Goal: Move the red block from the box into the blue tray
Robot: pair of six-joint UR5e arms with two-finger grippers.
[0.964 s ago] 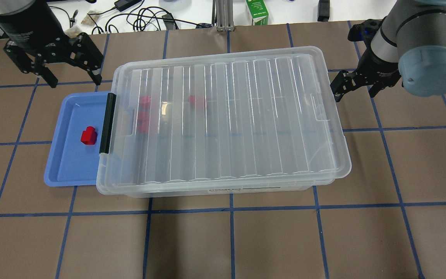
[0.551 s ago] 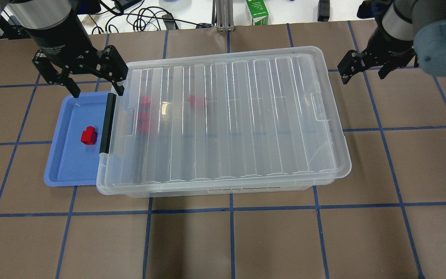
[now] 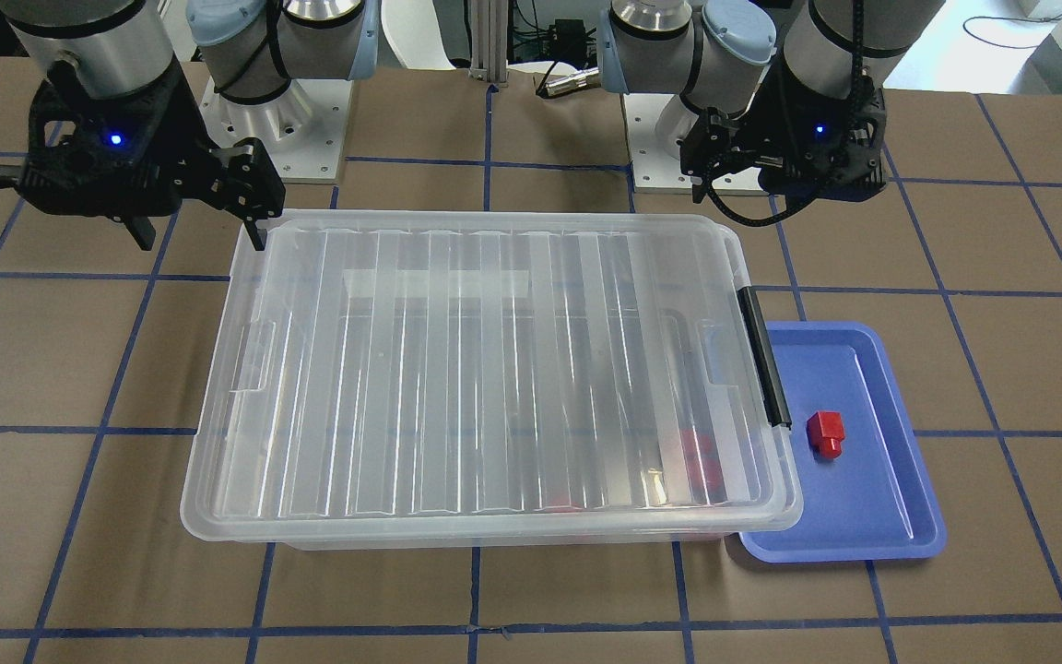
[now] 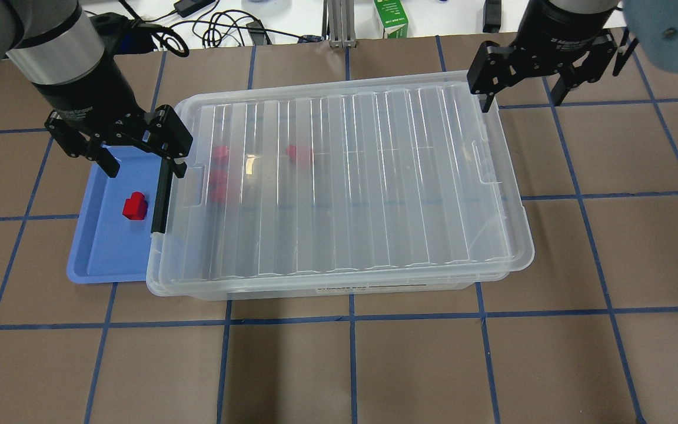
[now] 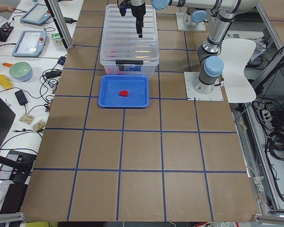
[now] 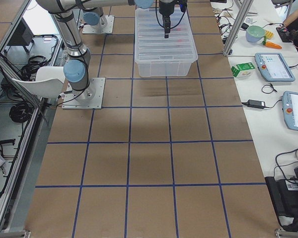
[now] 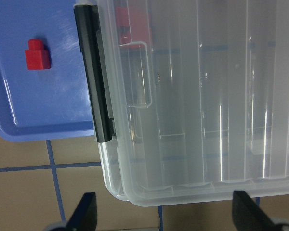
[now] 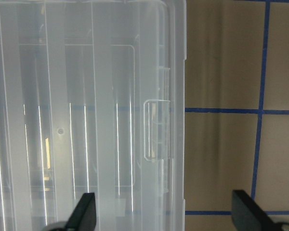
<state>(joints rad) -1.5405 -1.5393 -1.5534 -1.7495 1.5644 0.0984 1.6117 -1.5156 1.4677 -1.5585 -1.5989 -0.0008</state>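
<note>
Front: small red plastic block [image 3: 826,433] lies in shallow blue plastic tray [image 3: 872,530], just beside large clear lidded bin [image 3: 485,369]; overhead: left gripper [image 4: 146,168] jaws apart above black latch bar [image 4: 161,197]; right gripper [image 4: 520,101] jaws apart at bin's far corner; front label [image 4: 368,288] illegible.

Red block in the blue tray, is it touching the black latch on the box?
Apart. The left wrist view shows a strip of bare blue tray between the red block and the black latch of the box.
</note>
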